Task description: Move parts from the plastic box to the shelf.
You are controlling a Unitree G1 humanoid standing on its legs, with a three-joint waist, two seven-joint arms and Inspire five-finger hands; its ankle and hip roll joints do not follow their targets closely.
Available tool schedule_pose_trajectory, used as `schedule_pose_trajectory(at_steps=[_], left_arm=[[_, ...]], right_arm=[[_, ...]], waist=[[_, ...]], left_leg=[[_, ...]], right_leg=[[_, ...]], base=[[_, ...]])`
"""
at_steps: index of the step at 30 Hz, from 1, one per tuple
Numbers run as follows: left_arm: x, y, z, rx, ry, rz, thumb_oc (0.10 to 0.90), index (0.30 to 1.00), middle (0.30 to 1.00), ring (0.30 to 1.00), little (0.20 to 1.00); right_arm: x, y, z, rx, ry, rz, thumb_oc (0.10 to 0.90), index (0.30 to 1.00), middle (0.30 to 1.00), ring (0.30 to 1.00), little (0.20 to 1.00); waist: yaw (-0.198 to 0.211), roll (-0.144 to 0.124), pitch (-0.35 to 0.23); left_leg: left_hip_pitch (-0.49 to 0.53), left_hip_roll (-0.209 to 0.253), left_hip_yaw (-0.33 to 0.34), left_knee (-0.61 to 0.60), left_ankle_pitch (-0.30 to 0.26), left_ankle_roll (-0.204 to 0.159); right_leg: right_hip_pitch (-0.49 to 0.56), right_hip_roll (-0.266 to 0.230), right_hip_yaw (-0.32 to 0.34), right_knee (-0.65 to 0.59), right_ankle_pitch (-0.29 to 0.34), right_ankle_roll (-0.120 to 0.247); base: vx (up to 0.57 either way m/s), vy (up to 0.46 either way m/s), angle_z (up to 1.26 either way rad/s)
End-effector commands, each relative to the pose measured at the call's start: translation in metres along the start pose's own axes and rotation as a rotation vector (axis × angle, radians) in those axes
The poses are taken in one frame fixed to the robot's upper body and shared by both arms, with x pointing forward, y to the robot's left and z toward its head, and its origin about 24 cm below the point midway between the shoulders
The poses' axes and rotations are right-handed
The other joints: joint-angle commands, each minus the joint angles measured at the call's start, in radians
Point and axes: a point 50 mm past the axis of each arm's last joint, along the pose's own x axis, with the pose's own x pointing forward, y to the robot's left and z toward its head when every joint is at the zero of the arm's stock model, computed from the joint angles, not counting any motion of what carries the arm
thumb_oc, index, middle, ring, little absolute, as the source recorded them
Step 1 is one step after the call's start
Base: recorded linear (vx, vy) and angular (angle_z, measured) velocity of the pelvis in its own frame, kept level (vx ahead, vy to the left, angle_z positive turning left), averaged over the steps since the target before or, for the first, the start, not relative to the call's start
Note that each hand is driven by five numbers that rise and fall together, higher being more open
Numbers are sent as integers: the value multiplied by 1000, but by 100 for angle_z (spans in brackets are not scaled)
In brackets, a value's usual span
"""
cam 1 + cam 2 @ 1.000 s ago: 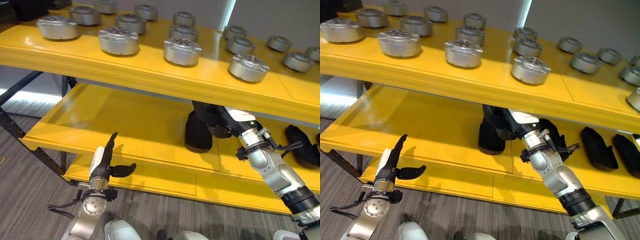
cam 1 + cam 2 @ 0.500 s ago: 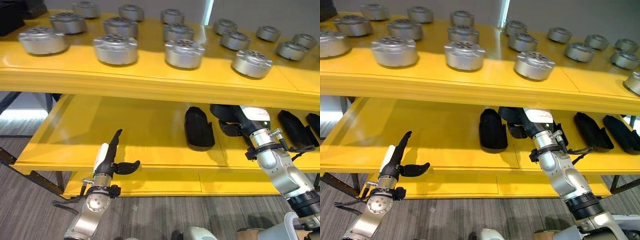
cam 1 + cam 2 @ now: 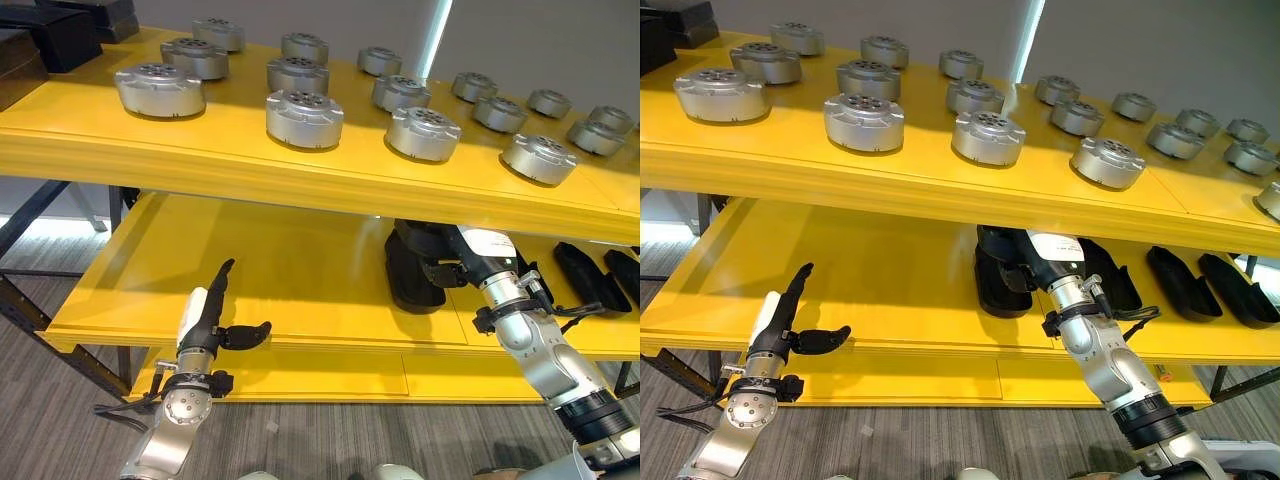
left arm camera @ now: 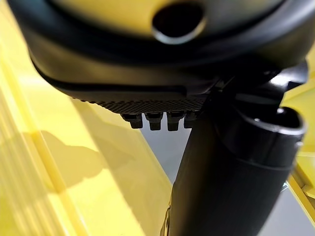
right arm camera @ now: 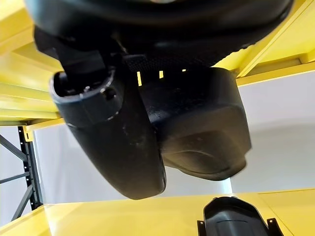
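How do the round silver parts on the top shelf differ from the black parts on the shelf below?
The silver parts are round, shiny metal discs with holes in their tops; the black parts are long, dull and dark. The silver parts are many and stand in rows across the top shelf; the black parts are few and lie side by side at the right of the lower shelf. Both kinds rest on yellow shelves.

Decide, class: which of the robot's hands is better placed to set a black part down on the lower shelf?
The right hand. It reaches under the upper shelf and holds a black part above the lower shelf, beside another black part. The left hand hangs open and empty before the shelf's front edge.
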Motion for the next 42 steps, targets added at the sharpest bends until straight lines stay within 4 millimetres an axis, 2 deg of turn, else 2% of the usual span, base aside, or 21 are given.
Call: schedule_pose_trajectory(at_steps=[1, 4, 6, 9, 12, 15, 19, 24, 35, 39, 42], left_arm=[[2, 15, 33, 44, -204, 22, 900, 1000, 1000, 1000, 1000], [2, 16, 33, 34, -203, 29, 900, 1000, 1000, 1000, 1000], [2, 15, 32, 27, -198, 32, 900, 1000, 1000, 1000, 1000], [0, 16, 27, -3, -176, 49, 900, 1000, 1000, 1000, 1000], [-1, 18, 25, -10, -167, 55, 900, 1000, 1000, 1000, 1000], [0, 23, 24, -17, -162, 77, 900, 1000, 1000, 1000, 1000], [0, 26, 23, -18, -160, 89, 900, 1000, 1000, 1000, 1000], [2, 31, 22, -14, -157, 101, 900, 1000, 1000, 1000, 1000], [4, 35, 28, 4, -197, 89, 900, 1000, 1000, 1000, 1000], [5, 37, 31, 7, -212, 94, 900, 1000, 1000, 1000, 1000], [8, 40, 37, 6, -242, 97, 900, 1000, 1000, 1000, 1000]], right_arm=[[39, -87, 31, -33, -171, -431, 400, 300, 300, 300, 300], [49, -86, 36, -77, -185, -430, 400, 300, 300, 300, 300], [52, -85, 37, -74, -182, -424, 400, 300, 300, 300, 300], [65, -81, 40, -44, -161, -421, 400, 300, 300, 300, 300], [72, -82, 41, -41, -151, -427, 400, 300, 300, 300, 300], [82, -85, 42, -46, -128, -441, 400, 300, 300, 300, 300], [87, -90, 42, -52, -123, -459, 400, 300, 300, 300, 300], [99, -95, 45, -40, -101, -478, 400, 300, 300, 300, 300], [110, -98, 48, -41, -83, -493, 400, 300, 300, 300, 300], [112, -97, 42, -58, -52, -488, 400, 300, 300, 300, 300], [117, -98, 35, -76, -6, -485, 400, 300, 300, 300, 300]], waist=[[20, -20, -134], [41, -33, -131], [46, -36, -128], [80, -50, -112], [95, -55, -106], [123, -63, -87], [131, -66, -78], [164, -74, -53], [194, -76, -10], [200, -71, 9], [210, -57, 41]], left_leg=[[46, 83, -17, 26, -34, 30], [45, 83, -22, 29, -39, 30], [43, 83, -24, 29, -39, 30], [24, 83, -36, 31, -37, 29], [7, 82, -49, 34, -35, 28], [-31, 82, -74, 45, -32, 27], [-51, 80, -88, 51, -31, 27], [-108, 74, -122, 72, -32, 29], [-196, 60, -174, 119, -43, 37], [-234, 52, -193, 143, -48, 40], [-288, 49, -222, 194, -69, 43]], right_leg=[[69, -131, 93, -105, 65, 140], [74, -130, 87, -110, 68, 142], [76, -130, 85, -113, 70, 142], [72, -128, 71, -117, 74, 139], [68, -127, 60, -120, 76, 138], [61, -125, 40, -118, 80, 136], [53, -125, 30, -113, 81, 136], [34, -124, 2, -109, 89, 137], [6, -127, -33, -100, 102, 140], [-10, -130, -45, -94, 104, 141], [-40, -131, -54, -65, 94, 140]], base=[[0, 0, 0], [0, 0, 0], [0, 0, 0], [-13, -15, 2], [-15, -13, 7], [-29, -26, 19], [-22, -11, 19], [-19, -19, 12], [-22, -2, 8], [-39, 11, 16], [-57, 12, 18]])
